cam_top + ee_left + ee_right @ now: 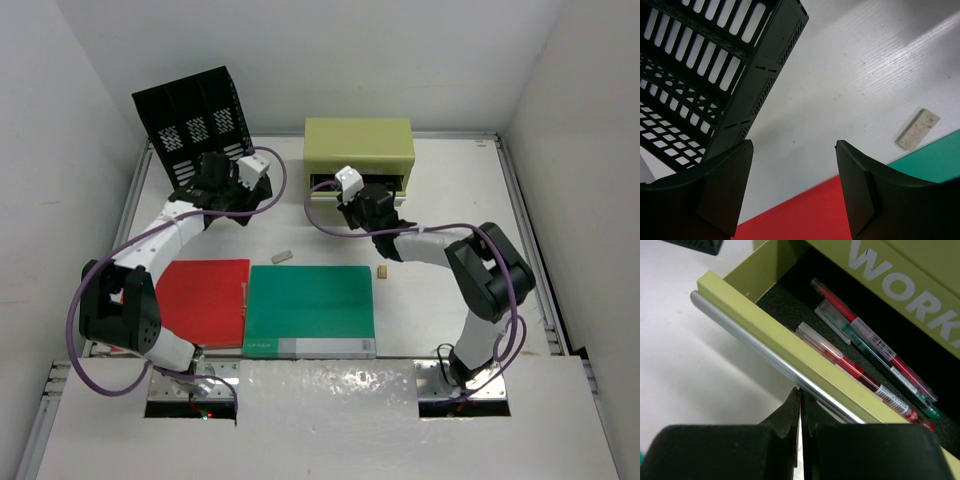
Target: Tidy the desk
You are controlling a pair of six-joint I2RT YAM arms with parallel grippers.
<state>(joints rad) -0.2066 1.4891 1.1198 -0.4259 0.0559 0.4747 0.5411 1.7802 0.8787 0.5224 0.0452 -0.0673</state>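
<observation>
White desk (450,210), grey metal rails: lies beneath both grippers and carries everything listed.
Right gripper (800,402): jaws pressed together, holding nothing, tips at the silver front rail (755,347) of the open drawer (770,330); contact cannot be told.
Pens (865,340): three, in the drawer just beyond those tips; stowed.
Drawer box (358,145), olive green: behind the right gripper; drawer not yet shut.
Left gripper (792,150): jaws apart, empty, beside the black mesh file rack (705,75); no folder seen in the rack.
Red folder (205,300), green folder (312,310), pale eraser (918,129), small tan piece (384,272): loose on the desk, nearer the arm bases than either gripper.
Progress, judged: part done; pens filed, folders and small items outstanding.
</observation>
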